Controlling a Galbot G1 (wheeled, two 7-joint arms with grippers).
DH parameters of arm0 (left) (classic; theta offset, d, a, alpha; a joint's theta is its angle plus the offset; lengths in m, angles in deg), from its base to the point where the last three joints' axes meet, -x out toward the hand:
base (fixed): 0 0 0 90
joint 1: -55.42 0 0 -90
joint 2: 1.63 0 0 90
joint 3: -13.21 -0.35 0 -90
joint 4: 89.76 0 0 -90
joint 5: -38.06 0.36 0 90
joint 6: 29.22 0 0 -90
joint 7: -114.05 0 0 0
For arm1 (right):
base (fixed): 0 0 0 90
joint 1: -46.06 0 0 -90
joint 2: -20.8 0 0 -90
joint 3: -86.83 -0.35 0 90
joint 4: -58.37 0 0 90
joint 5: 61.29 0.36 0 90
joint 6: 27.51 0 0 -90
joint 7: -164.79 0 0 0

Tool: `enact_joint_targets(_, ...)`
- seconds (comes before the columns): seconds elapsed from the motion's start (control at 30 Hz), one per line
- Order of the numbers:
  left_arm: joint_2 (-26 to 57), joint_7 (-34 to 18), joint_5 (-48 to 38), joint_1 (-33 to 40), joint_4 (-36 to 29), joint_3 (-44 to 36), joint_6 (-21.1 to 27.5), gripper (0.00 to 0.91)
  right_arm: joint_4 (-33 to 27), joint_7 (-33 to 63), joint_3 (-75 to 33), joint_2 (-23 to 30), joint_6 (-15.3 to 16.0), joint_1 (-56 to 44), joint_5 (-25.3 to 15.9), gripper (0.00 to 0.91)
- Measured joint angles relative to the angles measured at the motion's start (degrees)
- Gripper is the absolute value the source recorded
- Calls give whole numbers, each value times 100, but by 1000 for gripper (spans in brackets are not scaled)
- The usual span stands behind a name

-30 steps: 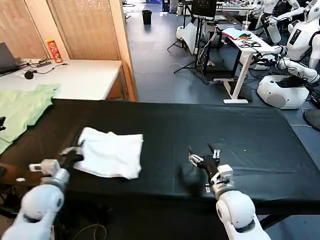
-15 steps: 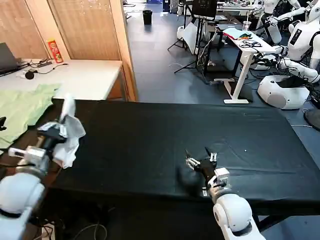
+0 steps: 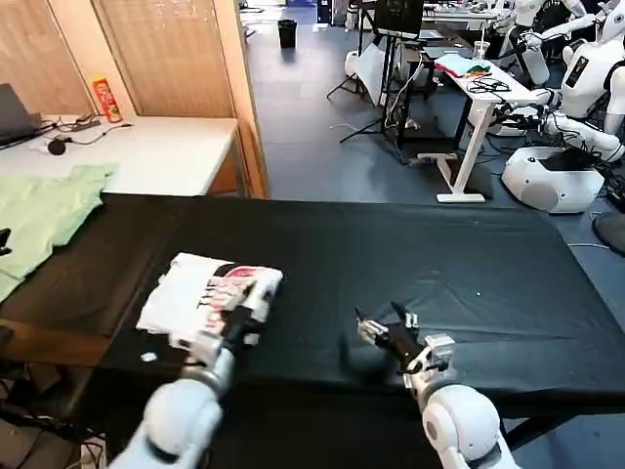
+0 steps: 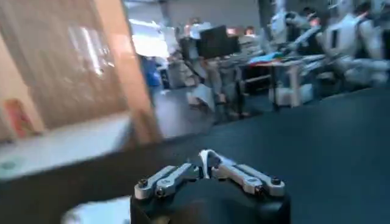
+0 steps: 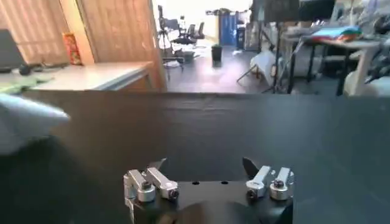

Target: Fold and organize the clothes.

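Note:
The white T-shirt [image 3: 195, 290] lies folded on the left part of the black table [image 3: 410, 254], its red-and-black print facing up. My left gripper [image 3: 256, 299] is at the shirt's right edge. In the left wrist view its fingertips [image 4: 206, 161] are shut together with a bit of white cloth pinched between them, and more of the shirt [image 4: 91, 213] shows off to one side. My right gripper [image 3: 386, 327] hovers low over bare table near the front edge, to the right of the shirt. It is open [image 5: 204, 167] with nothing between its fingers; the shirt [image 5: 24, 122] shows at that view's edge.
A pale green garment [image 3: 39, 210] lies at the far left, across the table's end and a white desk [image 3: 146, 151] with a red can [image 3: 104, 98]. The table's front edge runs just below both grippers. Bare black cloth spreads to the right and back.
The left arm lifted the shirt off the table at the far left, then swung it rightward and laid it down flipped, print up. The right gripper barely moved.

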Motion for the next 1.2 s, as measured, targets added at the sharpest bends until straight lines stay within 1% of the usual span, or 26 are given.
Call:
enact_joint_targets(0.13, -104, 199, 39, -51, -82, -180, -158, 878, -101, 87, 189, -1, 168, 154, 381, 878)
enact_joint_targets(0.27, -40, 166, 70, -106, -179, -150, -249, 878, -323, 177, 456, 85, 256, 417, 665, 878)
enact_joint_targets(0.43, 110, 56, 31, -211, -274, 62, -287, 878, -806, 256, 860, 259, 364, 907, 944, 878)
enact_joint_targets(0.67, 174, -86, -24, -371, -297, 330, -398, 878, -1533, 214, 1381, 587, 392, 1523, 970, 878)
enact_joint_targets(0.73, 191, -99, -66, -380, -297, 403, -400, 878, -1693, 203, 1482, 665, 410, 1640, 969, 839)
enact_joint_targets(0.77, 196, -105, -86, -381, -299, 436, -401, 878, -1766, 203, 1526, 701, 417, 1691, 966, 780)
enact_joint_targets(0.8, 202, -112, -110, -380, -300, 470, -401, 878, -1823, 198, 1565, 730, 418, 1731, 965, 770)
enact_joint_targets(0.9, 215, -127, -136, -380, -310, 520, -401, 878, -1978, 139, 1656, 799, 416, 1835, 948, 702)
enact_joint_targets(0.93, 216, -139, -144, -383, -310, 528, -401, 878, -2021, 122, 1679, 828, 417, 1868, 940, 644)
enact_joint_targets(0.97, 216, -147, -149, -388, -310, 536, -401, 878, -2068, 106, 1705, 858, 416, 1899, 931, 536)
enact_joint_targets(1.0, 215, -151, -152, -395, -311, 547, -401, 878, -2111, 94, 1715, 882, 411, 1921, 920, 488)
enact_joint_targets(1.03, 216, -153, -154, -404, -311, 560, -404, 878, -2153, 83, 1716, 905, 409, 1939, 911, 293)
enact_joint_targets(1.07, 215, -153, -155, -412, -311, 573, -410, 878, -2189, 77, 1719, 923, 407, 1954, 905, 166)
enact_joint_targets(1.1, 215, -153, -158, -419, -311, 588, -420, 878, -2218, 70, 1728, 934, 407, 1967, 898, 127)
enact_joint_targets(1.17, 215, -152, -161, -426, -312, 616, -441, 878, -2260, 59, 1743, 936, 401, 1979, 893, 88)
enact_joint_targets(1.2, 215, -152, -163, -428, -312, 633, -451, 878, -2283, 52, 1746, 936, 398, 1985, 891, 88)
